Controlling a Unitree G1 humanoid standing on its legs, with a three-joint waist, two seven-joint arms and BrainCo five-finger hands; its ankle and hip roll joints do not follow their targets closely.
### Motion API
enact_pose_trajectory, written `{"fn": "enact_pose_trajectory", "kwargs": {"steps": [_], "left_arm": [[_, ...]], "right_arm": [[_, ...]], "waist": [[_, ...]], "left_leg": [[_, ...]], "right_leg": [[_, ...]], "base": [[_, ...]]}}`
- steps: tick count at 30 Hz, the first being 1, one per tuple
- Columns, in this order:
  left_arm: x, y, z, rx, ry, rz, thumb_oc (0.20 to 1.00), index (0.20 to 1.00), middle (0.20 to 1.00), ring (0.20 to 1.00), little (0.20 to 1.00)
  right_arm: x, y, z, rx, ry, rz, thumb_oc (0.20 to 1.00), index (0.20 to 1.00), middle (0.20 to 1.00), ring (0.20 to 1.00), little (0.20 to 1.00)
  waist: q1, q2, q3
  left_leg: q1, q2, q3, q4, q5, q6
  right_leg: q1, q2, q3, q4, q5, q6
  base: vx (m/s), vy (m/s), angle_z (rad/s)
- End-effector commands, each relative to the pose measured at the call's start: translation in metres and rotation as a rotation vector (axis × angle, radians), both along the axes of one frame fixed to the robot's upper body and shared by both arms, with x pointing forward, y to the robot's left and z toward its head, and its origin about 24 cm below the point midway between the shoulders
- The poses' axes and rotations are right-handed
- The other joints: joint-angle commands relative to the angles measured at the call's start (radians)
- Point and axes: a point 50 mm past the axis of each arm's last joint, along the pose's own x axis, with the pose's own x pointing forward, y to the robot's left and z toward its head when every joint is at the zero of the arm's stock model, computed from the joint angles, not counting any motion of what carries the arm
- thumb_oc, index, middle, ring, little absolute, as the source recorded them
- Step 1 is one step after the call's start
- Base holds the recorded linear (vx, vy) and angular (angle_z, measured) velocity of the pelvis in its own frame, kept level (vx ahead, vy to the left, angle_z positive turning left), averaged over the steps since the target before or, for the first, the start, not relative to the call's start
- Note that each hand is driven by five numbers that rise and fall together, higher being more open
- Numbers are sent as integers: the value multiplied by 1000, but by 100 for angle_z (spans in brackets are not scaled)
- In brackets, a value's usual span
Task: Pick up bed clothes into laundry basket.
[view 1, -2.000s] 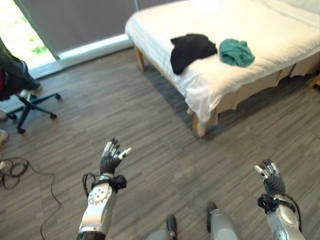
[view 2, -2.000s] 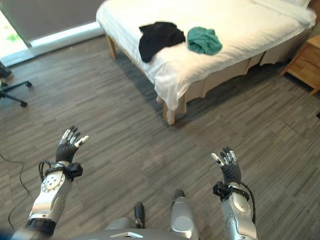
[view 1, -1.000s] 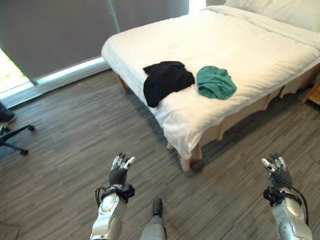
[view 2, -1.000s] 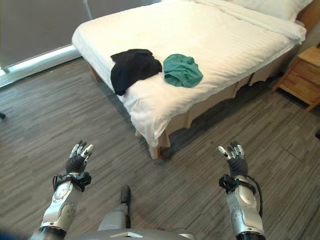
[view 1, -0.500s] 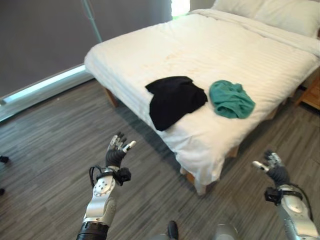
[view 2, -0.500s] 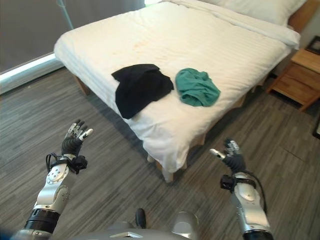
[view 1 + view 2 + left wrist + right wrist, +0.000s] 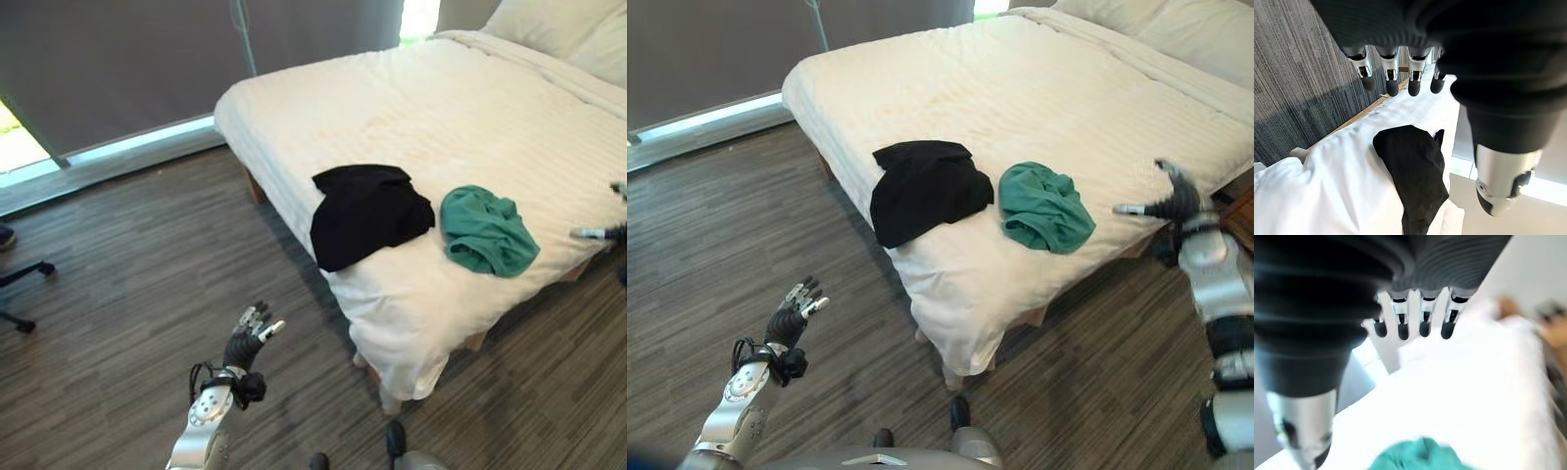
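Observation:
A black garment [image 7: 367,212] lies near the corner of the white bed [image 7: 411,108], hanging a little over its side. A crumpled green garment [image 7: 1046,209] lies just to its right. My right hand [image 7: 1171,202] is raised over the bed's edge, right of the green garment [image 7: 1420,458], open and holding nothing. My left hand [image 7: 249,340] is held low over the floor, left of the bed corner, open and empty. The black garment [image 7: 1415,171] shows past its fingers [image 7: 1392,83].
Grey wood-look floor [image 7: 147,274] runs left of and in front of the bed. A window wall with a dark blind [image 7: 118,69] is behind. A chair base [image 7: 15,294] sits at the far left. A pillow [image 7: 558,24] lies at the bed's head.
The whole picture has shifted as the camera moved closer to the bed. My right hand rose from low beside the bed up to the bed's edge near the green garment.

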Motion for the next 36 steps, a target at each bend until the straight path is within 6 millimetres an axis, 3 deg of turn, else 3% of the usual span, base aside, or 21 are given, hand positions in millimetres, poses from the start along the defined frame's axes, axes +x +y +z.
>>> {"fn": "enact_pose_trajectory", "kwargs": {"steps": [1, 3, 6, 8, 11, 15, 16, 18, 19, 20, 22, 23, 24, 25, 27, 29, 33, 34, 36], "left_arm": [[10, 12, 27, 32, -125, -22, 1000, 1000, 1000, 1000, 1000], [10, 18, 27, 74, -116, -27, 1000, 1000, 1000, 1000, 1000], [14, 20, 34, 141, -140, -62, 1000, 1000, 1000, 1000, 1000], [17, 20, 36, 123, -147, -65, 1000, 1000, 1000, 1000, 1000], [18, 19, 41, 116, -168, -72, 1000, 1000, 1000, 1000, 1000], [21, 18, 43, 81, -195, -22, 1000, 1000, 1000, 1000, 1000], [21, 18, 43, 79, -196, -20, 1000, 1000, 1000, 1000, 1000], [28, 10, 43, 41, -222, 0, 1000, 1000, 1000, 1000, 1000], [29, 10, 44, 40, -223, 2, 1000, 1000, 1000, 1000, 1000], [34, 2, 46, 16, -244, 0, 1000, 1000, 1000, 1000, 1000], [41, -11, 48, -12, -261, -29, 1000, 1000, 1000, 1000, 1000], [41, -11, 48, -14, -262, -28, 1000, 1000, 1000, 1000, 1000], [44, -19, 49, -34, -265, -51, 1000, 1000, 1000, 1000, 1000], [44, -22, 50, -40, -267, -60, 1000, 1000, 1000, 1000, 1000], [47, -29, 52, -53, -274, -88, 1000, 1000, 1000, 1000, 1000], [49, -34, 53, -63, -282, -101, 1000, 1000, 1000, 1000, 1000], [51, -38, 51, -76, -273, -91, 1000, 1000, 1000, 1000, 1000], [51, -39, 50, -78, -273, -92, 1000, 1000, 1000, 1000, 1000], [53, -39, 50, -82, -274, -77, 1000, 1000, 1000, 1000, 1000]], "right_arm": [[4, -1, 43, -483, 47, -20, 1000, 1000, 1000, 1000, 1000], [7, 4, 41, -780, 190, 11, 1000, 1000, 1000, 1000, 1000], [17, -7, 35, -1088, 395, -75, 1000, 1000, 1000, 1000, 1000], [26, -8, 36, -1162, 474, -131, 1000, 1000, 1000, 1000, 1000], [40, 6, 43, -1356, 562, -119, 1000, 1000, 1000, 1000, 1000], [50, 20, 70, -1402, 514, -156, 1000, 1000, 1000, 1000, 1000], [50, 20, 71, -1404, 511, -158, 1000, 1000, 1000, 1000, 1000], [63, 47, 84, -1398, 410, -107, 1000, 1000, 1000, 1000, 1000], [63, 48, 84, -1399, 409, -108, 1000, 1000, 1000, 1000, 1000], [72, 68, 94, -1417, 340, -82, 1000, 1000, 1000, 1000, 1000], [80, 93, 105, -1431, 281, -45, 1000, 1000, 1000, 1000, 1000], [80, 93, 106, -1433, 280, -46, 1000, 1000, 1000, 1000, 1000], [83, 115, 118, -1445, 206, -3, 1000, 1000, 1000, 1000, 1000], [83, 121, 125, -1449, 173, 0, 1000, 1000, 1000, 1000, 1000], [82, 128, 136, -1468, 137, -3, 1000, 1000, 1000, 1000, 1000], [80, 122, 139, -1459, 142, -31, 1000, 1000, 1000, 1000, 1000], [80, 110, 126, -1385, 155, -26, 1000, 1000, 1000, 1000, 1000], [80, 106, 119, -1374, 175, -24, 200, 200, 200, 200, 200], [79, 91, 96, -1340, 246, -17, 200, 200, 200, 200, 200]], "waist": [[44, -9, -10], [52, -10, -10], [64, 6, 4], [69, 25, 20], [87, 57, 46], [97, 117, 86], [97, 119, 83], [104, 144, 96], [105, 145, 94], [110, 153, 99], [110, 154, 104], [110, 156, 106], [105, 158, 115], [103, 158, 119], [101, 163, 126], [100, 172, 128], [96, 190, 137], [96, 196, 139], [94, 211, 143]], "left_leg": [[-56, 51, 59, 10, 58, -34], [-76, 51, 51, 10, 63, -39], [-117, 49, 37, 10, 71, -50], [-153, 47, 37, 10, 83, -57], [-210, 36, 43, 10, 100, -66], [-299, 21, 51, 10, 121, -77], [-304, 22, 53, 10, 121, -77], [-368, 21, 77, 10, 133, -87], [-372, 22, 79, 10, 133, -87], [-394, 25, 94, 10, 138, -93], [-397, 34, 105, 10, 143, -97], [-396, 34, 105, 10, 143, -97], [-389, 40, 106, 10, 143, -99], [-388, 41, 108, 10, 144, -101], [-393, 39, 108, 10, 145, -104], [-400, 36, 107, 10, 148, -108], [-404, 31, 109, 10, 149, -109], [-403, 29, 109, 10, 149, -109], [-400, 25, 109, 10, 148, -109]], "right_leg": [[46, -37, -23, 23, -65, 52], [34, -36, -31, 17, -65, 51], [1, -35, -44, 17, -65, 50], [-35, -37, -45, 17, -56, 49], [-97, -40, -39, 17, -45, 51], [-201, -46, -22, 17, -24, 52], [-208, -46, -20, 17, -23, 52], [-283, -40, -3, 17, -12, 51], [-289, -39, -1, 17, -11, 51], [-314, -34, 5, 17, -12, 54], [-319, -26, 10, 17, -13, 48], [-319, -26, 10, 17, -13, 48], [-315, -21, 9, 17, -18, 43], [-314, -20, 8, 17, -19, 41], [-315, -21, 2, 17, -22, 40], [-321, -24, -4, 17, -23, 39], [-326, -28, -2, 17, -25, 38], [-324, -29, -3, 17, -26, 38], [-322, -34, -1, 17, -28, 39]], "base": [[46, -57, 22], [27, -62, 13], [-32, -63, 19], [-95, -32, 8], [-78, -24, 2], [-66, -15, 0], [-85, -3, -13], [-40, -17, -17], [12, -48, -32], [41, -55, -38], [60, -76, -28], [67, -71, -12], [55, -61, -8], [54, -60, -9], [22, -41, -6], [14, -15, 0], [9, 0, 1], [0, 0, 0], [18, 13, 0]]}}
